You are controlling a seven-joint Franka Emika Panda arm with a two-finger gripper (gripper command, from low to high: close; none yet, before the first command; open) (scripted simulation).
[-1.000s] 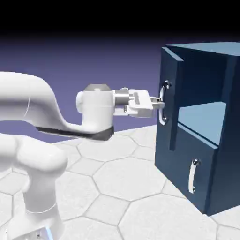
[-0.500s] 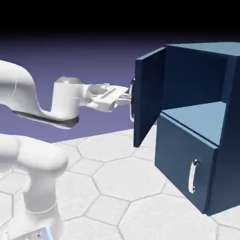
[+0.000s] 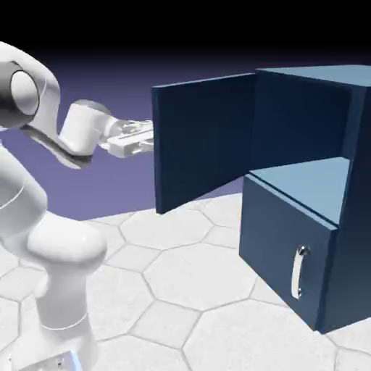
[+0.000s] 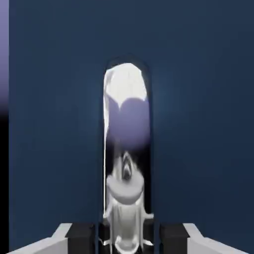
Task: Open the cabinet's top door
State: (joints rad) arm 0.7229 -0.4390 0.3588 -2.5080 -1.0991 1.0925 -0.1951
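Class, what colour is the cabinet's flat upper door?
The flat upper door is dark navy blue, shown best in the exterior view.

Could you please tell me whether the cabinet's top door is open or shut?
Open: the top door stands swung out from the cabinet, exposing the shelf.

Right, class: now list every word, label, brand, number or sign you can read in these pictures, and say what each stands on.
There are none to read: no text shows on the cabinet, the door or the arm.
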